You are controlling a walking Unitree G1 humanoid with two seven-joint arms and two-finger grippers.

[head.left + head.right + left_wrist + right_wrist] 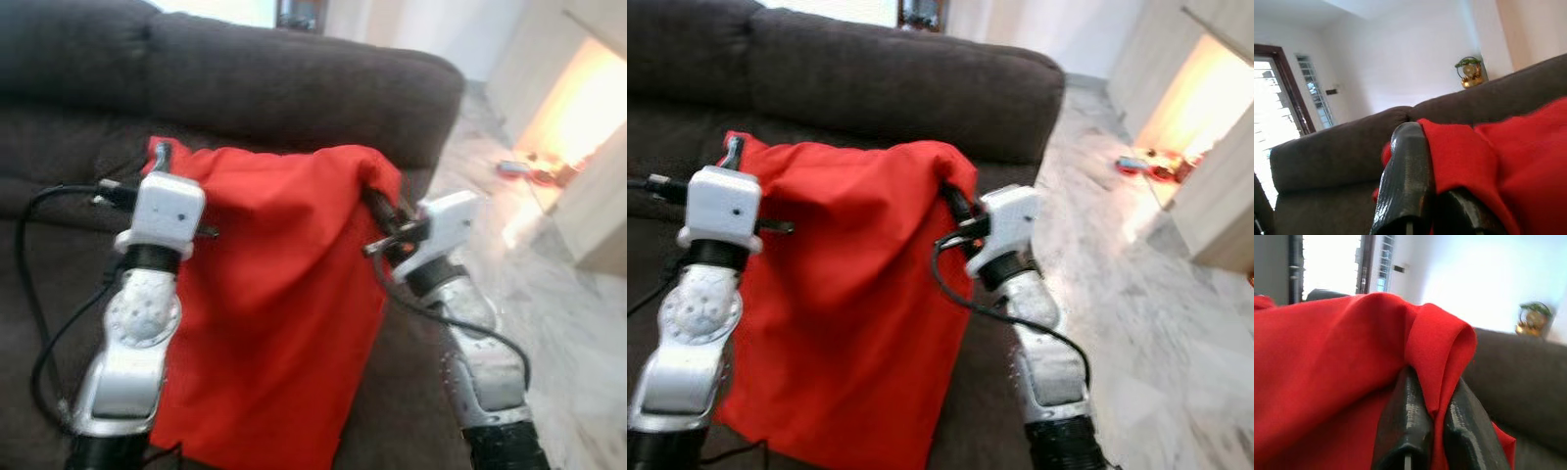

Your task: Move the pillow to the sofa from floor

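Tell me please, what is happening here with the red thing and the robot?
The robot is holding a red pillow up in front of a dark brown sofa, off the floor. Its left gripper pinches one upper corner of the pillow and its right gripper pinches the other, fingers shut on the fabric. The pillow hangs limp between the two arms, above the sofa seat. It is not yet set down on the sofa.

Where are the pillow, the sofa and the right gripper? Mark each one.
pillow [269, 323], left eye view, middle of its red cover.
sofa [294, 93], left eye view, on the back cushion.
right gripper [1432, 423], right wrist view, between its fingertips, on pinched cloth.
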